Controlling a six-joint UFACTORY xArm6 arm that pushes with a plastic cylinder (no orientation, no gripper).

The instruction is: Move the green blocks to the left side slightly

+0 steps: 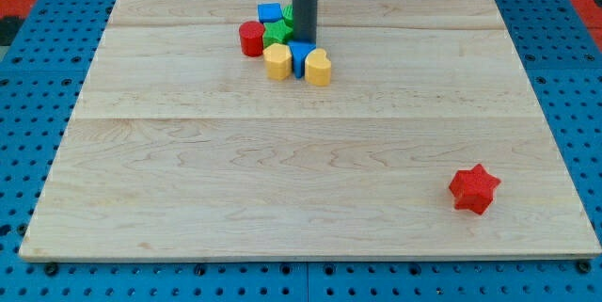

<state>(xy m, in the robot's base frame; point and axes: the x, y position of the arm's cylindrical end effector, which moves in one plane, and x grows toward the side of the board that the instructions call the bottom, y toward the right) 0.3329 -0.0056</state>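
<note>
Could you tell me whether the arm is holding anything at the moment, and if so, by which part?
Nothing is held: my tip only pushes. It stands amid the cluster, against the green block on that block's right.

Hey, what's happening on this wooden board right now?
A robot arm's dark rod stands in a cluster of blocks near the view's top. My tip sits at the right edge of the green blocks, with a blue block behind, a red cylinder to their left, and two yellow blocks flanking another blue block in front. A red star lies alone at lower right.
</note>
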